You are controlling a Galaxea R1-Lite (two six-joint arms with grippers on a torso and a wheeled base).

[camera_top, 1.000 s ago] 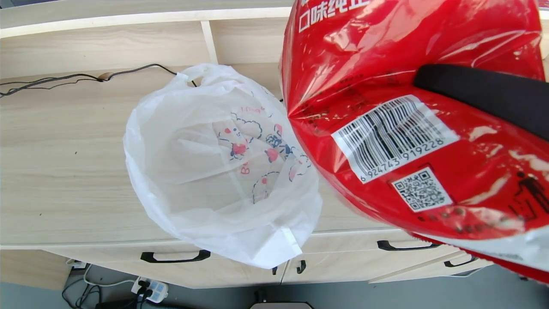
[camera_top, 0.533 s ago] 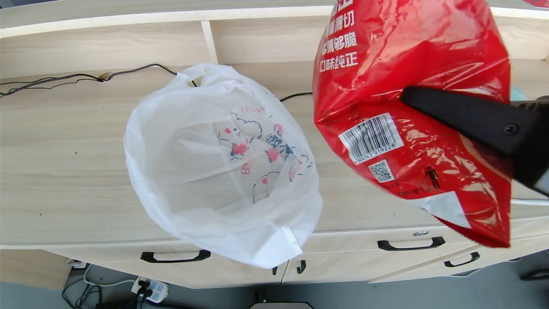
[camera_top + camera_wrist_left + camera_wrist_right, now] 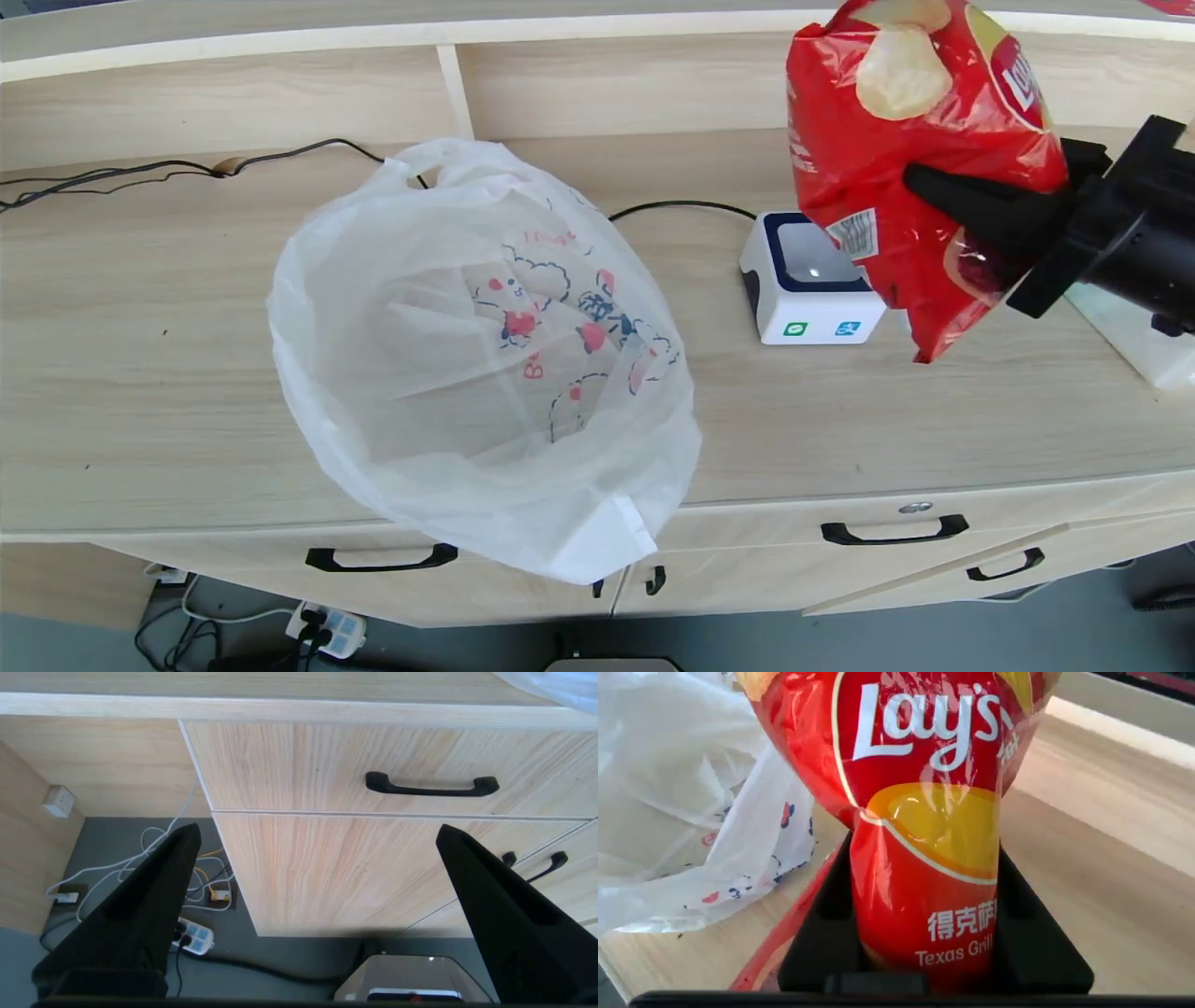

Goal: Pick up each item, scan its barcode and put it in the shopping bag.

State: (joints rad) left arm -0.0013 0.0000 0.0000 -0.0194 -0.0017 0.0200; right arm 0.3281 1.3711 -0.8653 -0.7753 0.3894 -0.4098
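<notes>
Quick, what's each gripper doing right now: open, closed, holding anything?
Left gripper: open, holding nothing.
Right gripper: closed on the red chip bag.

right arm sits over on the right side, held up above the counter, with the right gripper (image 3: 976, 213) clamped around the lower half of the red chip bag (image 3: 896, 140). one black finger (image 3: 962, 201) lies across the bag's near face. left gripper (image 3: 322, 924) is down low, near side of the counter, jaws spread wide.
</notes>
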